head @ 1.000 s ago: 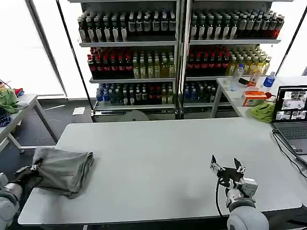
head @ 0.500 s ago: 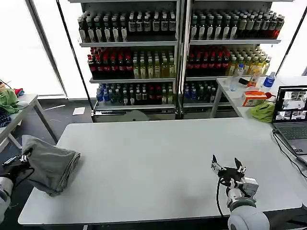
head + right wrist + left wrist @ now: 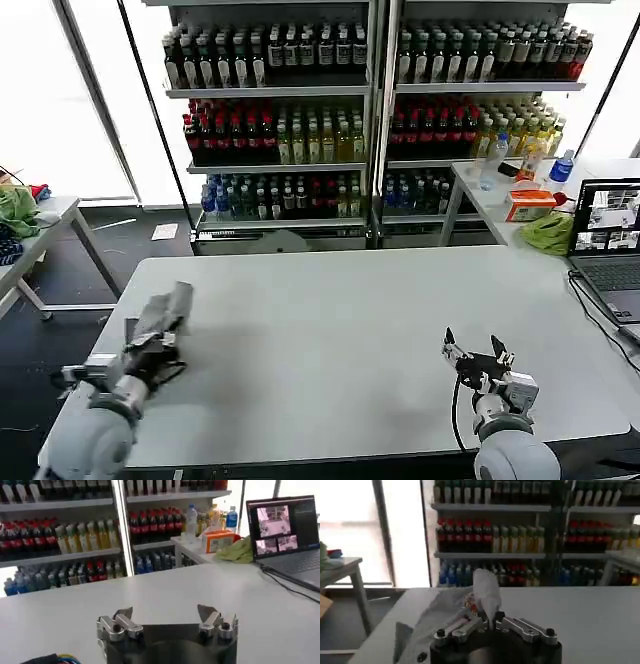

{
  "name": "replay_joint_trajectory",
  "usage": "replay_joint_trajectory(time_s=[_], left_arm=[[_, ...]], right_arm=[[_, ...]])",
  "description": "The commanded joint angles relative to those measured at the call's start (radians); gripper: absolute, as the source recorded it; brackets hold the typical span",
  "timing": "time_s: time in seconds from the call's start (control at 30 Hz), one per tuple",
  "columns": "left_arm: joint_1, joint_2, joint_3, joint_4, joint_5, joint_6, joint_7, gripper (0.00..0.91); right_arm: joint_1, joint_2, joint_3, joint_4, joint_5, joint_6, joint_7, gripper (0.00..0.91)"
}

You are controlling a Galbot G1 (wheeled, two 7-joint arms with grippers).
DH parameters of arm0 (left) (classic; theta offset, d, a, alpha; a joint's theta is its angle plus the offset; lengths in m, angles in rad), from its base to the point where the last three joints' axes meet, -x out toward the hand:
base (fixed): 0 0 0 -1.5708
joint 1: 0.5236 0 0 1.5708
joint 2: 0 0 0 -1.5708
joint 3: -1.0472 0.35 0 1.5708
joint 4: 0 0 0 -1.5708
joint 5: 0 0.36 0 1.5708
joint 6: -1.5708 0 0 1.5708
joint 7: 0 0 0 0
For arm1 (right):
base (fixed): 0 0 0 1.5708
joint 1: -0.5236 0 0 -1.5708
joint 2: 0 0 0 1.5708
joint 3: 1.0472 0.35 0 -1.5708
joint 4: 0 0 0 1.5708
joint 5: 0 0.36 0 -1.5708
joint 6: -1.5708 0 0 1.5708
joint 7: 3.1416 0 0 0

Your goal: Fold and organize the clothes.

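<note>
Now L claw (image 3: 150, 345) clamps shirt (image 3: 160, 312), R claw (image 3: 476, 358) open

No legible text: labels on the shelf bottles (image 3: 300, 140) and the laptop screen (image 3: 606, 216) are too small to read.

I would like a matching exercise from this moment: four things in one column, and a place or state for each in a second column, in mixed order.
Things:
1. shirt
2. right gripper
3. laptop
4. green cloth

Places or states:
A. open, above bare table
B. on the side table by the laptop
C. at the table's right edge, screen lit
D. bunched in the left gripper

Pairs: 1-D, 2-A, 3-C, 4-B
</note>
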Motion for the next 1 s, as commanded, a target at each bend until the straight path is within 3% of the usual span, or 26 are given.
replay_joint_trajectory(time_s=[0.03, 0.2, 0.5, 0.53, 0.57, 0.73, 1.0], left_arm=[[-0.329, -0.154, 0.512, 0.136, 0.084, 0.028, -0.118, 0.0], [-0.405, -0.228, 0.565, 0.216, 0.084, 0.018, -0.115, 0.0], [-0.441, -0.278, 0.584, 0.274, 0.085, 0.001, -0.112, 0.01], [-0.444, -0.284, 0.583, 0.276, 0.083, 0.001, -0.11, 0.504], [-0.444, -0.292, 0.583, 0.276, 0.08, -0.001, -0.111, 0.907], [-0.437, -0.327, 0.586, 0.249, -0.054, -0.049, -0.089, 0.907], [-0.392, -0.337, 0.568, 0.185, -0.067, -0.052, -0.094, 0.907]], right_arm=[[-0.008, 0.038, 0.004, -0.016, -0.046, -0.008, -0.001, 0.907], [-0.008, 0.061, 0.001, -0.034, -0.08, -0.007, 0.0, 0.907], [0.019, 0.08, -0.017, -0.041, -0.093, -0.018, 0.005, 0.907], [0.018, 0.081, -0.02, -0.043, -0.094, -0.018, 0.004, 0.907], [0.016, 0.08, -0.023, -0.045, -0.095, -0.018, 0.003, 0.907], [0.016, 0.071, -0.022, -0.056, -0.093, -0.017, 0.0, 0.907], [0.042, 0.067, -0.04, -0.072, -0.041, -0.017, 0.002, 0.907]])
